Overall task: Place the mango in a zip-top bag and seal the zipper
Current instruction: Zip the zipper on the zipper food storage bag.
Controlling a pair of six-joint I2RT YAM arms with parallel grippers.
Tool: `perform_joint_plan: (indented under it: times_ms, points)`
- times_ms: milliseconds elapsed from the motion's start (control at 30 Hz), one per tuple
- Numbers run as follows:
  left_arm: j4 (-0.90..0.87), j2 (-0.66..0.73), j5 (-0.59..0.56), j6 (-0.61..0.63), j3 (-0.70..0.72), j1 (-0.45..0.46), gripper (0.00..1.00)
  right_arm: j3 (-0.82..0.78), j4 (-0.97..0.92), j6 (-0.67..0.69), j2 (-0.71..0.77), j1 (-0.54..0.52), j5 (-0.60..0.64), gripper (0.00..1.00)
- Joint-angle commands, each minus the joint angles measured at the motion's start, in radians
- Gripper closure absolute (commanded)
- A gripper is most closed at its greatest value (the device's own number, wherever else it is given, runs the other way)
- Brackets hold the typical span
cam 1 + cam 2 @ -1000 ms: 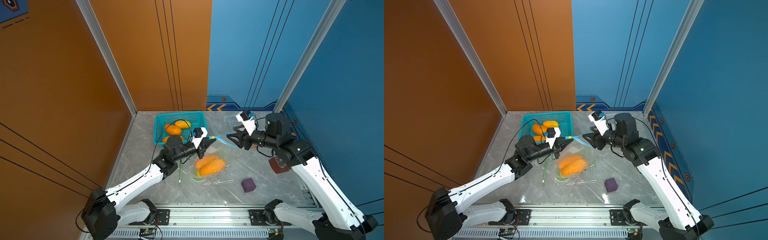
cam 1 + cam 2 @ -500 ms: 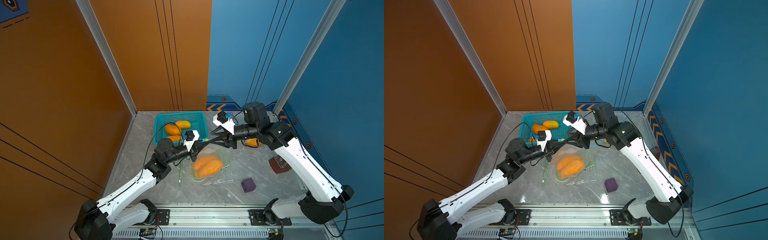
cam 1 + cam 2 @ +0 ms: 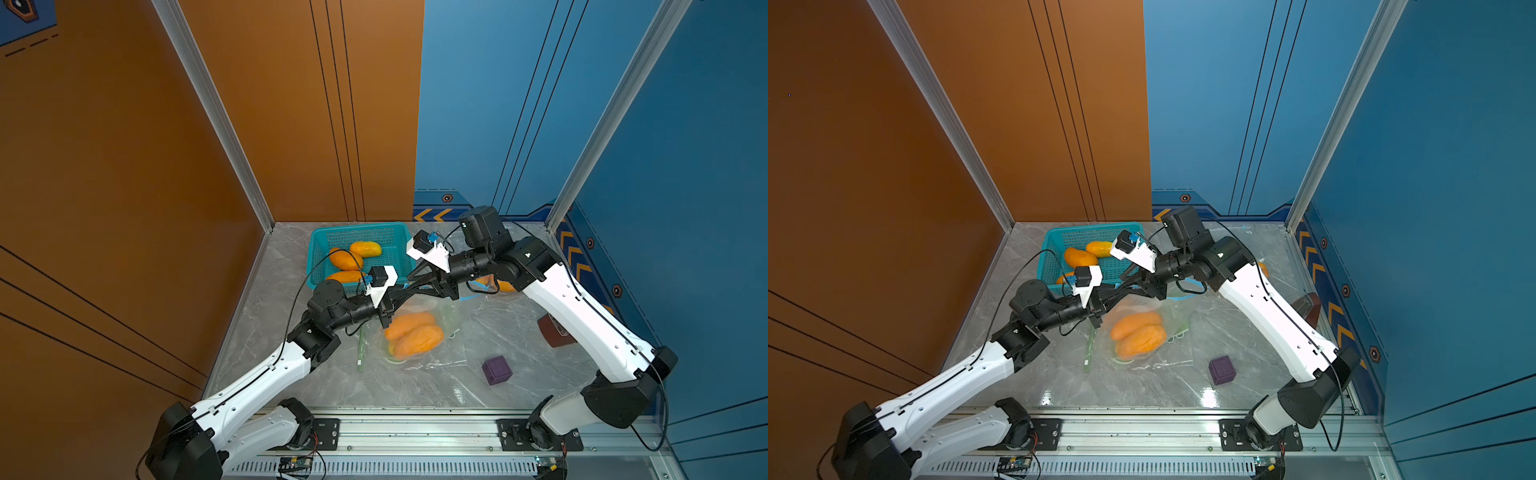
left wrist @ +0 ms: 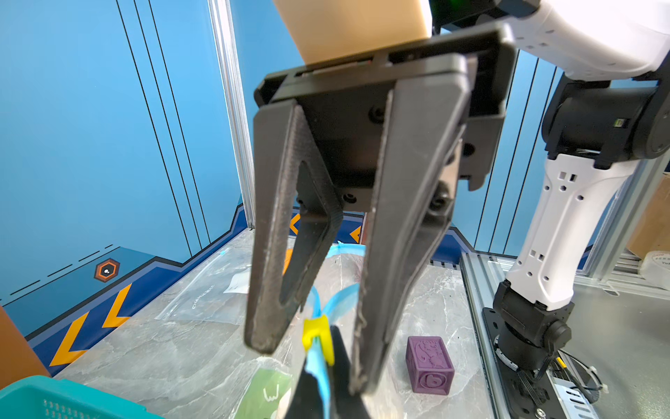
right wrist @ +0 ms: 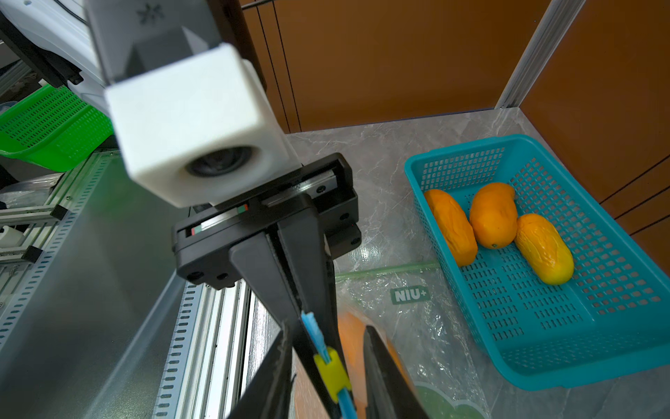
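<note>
Both arms are nose to nose over the bench, just in front of the basket. My left gripper has its jaws pinched flat on the blue zipper of the bag, holding that edge up off the bench. The yellow slider sits on the zipper right at the left fingertips. My right gripper faces it with its jaws at a narrow gap, one finger on each side of the slider. In the wrist views I see daylight on both sides, though I can't quite tell whether a pad is grazing it. Two mangoes lie inside the bag, side by side, hanging above the bench below the grippers. Three spare mangoes are in the basket. A purple block sits apart, toward the right arm's base.
</note>
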State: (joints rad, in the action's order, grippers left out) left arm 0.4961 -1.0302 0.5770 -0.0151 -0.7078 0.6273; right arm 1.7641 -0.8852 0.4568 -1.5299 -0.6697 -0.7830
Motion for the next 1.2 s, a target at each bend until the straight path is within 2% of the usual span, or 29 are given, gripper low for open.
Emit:
perform_joint_plan:
  times_ms: [0,300,500,567,667,733,867,933,1167]
  points:
    - [0.004,0.015,0.004,0.015,0.002,-0.010,1.00,0.026,-0.034,0.019,-0.010,-0.002,-0.018,0.70]
    - [0.004,0.011,-0.010,0.013,0.000,-0.009,1.00,0.026,-0.040,0.019,-0.016,0.013,-0.014,0.84]
    - [0.004,-0.002,0.006,-0.031,-0.011,-0.019,1.00,0.027,-0.043,0.018,-0.018,0.014,-0.011,1.00]
    - [0.004,-0.002,0.007,-0.046,-0.009,-0.025,1.00,0.026,-0.045,0.019,-0.018,0.014,-0.010,1.00]
    - [0.004,0.005,0.017,-0.080,0.002,-0.045,0.85,0.025,-0.044,0.020,-0.015,0.013,0.004,1.00]
    - [0.004,0.019,0.019,-0.097,0.018,-0.063,0.81,0.025,-0.045,0.019,-0.012,0.014,0.014,1.00]
    - [0.004,0.061,0.012,-0.119,0.053,-0.097,0.81,0.026,-0.045,0.019,-0.012,0.015,0.021,1.00]
    - [0.004,0.076,0.004,-0.122,0.062,-0.105,0.84,0.025,-0.044,0.018,-0.015,0.013,0.018,1.00]
    - [0.005,0.050,0.053,-0.123,0.025,-0.104,0.84,0.025,-0.046,0.015,-0.026,0.009,0.027,1.00]
